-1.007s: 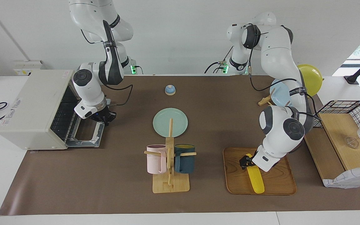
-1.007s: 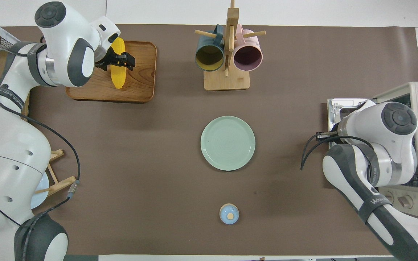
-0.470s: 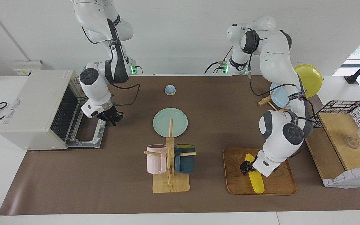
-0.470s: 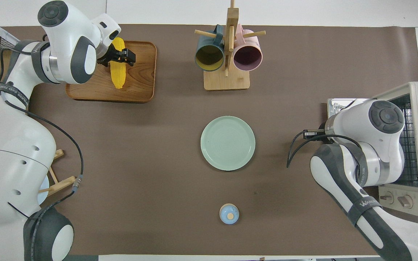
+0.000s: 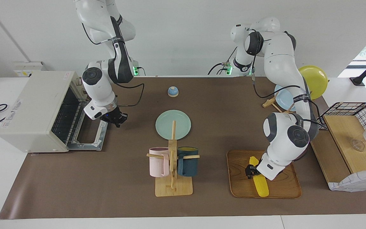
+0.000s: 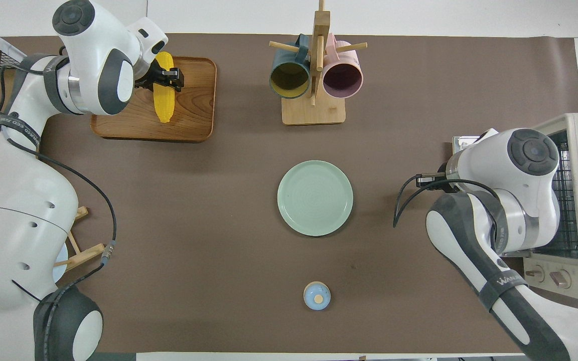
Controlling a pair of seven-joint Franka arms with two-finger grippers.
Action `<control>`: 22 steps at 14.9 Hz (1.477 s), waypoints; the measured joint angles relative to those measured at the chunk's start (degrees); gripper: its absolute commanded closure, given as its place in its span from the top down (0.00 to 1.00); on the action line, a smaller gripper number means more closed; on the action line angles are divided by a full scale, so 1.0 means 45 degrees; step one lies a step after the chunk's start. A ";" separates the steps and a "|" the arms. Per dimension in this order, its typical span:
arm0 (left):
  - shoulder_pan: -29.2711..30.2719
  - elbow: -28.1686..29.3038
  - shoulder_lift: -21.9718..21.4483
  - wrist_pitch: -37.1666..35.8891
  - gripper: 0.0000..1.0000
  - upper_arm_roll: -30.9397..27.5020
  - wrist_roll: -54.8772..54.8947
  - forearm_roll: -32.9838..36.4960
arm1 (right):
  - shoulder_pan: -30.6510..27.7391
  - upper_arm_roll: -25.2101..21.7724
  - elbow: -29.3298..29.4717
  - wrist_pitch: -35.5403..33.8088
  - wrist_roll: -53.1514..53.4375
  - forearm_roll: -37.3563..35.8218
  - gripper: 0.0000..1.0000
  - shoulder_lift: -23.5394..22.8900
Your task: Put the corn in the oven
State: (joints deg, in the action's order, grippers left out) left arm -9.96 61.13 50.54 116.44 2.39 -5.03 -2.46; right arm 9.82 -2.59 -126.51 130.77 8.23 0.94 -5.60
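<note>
Oven door's down already – left gripper jaws are closing on the bumpy yellow corn cob, at 5 o'clock of the mint plate, on the wooden tray; right gripper, jaws shut, waits by the off-white toaster oven – carry still to go.

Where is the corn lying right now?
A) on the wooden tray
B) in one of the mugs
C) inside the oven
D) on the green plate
A: the corn lies on the wooden tray at the left arm's end of the table, with the left gripper down on it.
</note>
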 measured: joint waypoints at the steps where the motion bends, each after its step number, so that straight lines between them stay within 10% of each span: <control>1: 0.0001 -0.0012 0.0000 -0.0065 0.00 -0.0020 0.0016 0.0005 | 0.0046 0.0000 0.0016 0.0000 0.0000 0.0000 0.00 -0.0018; 9: -0.0079 0.0094 -0.2297 -0.2881 0.00 0.0055 -0.0196 -0.0530 | 0.0073 -0.0002 0.0059 -0.0001 0.0301 0.0000 0.00 -0.0034; 16: -0.2186 0.6018 -0.7784 -0.3475 0.00 0.0264 -0.2769 -0.1301 | 0.0073 -0.0002 0.0065 -0.0001 0.0351 0.0000 0.00 -0.0037; 22: -0.5554 0.9535 -0.8943 0.0410 0.00 0.0283 -0.6083 -0.1303 | 0.0075 -0.0002 0.0065 -0.0001 0.0351 0.0000 0.00 -0.0046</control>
State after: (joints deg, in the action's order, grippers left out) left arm -34.95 104.04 10.29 118.28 3.66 -32.41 -8.33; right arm 10.16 -2.60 -126.21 130.77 9.81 0.94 -5.80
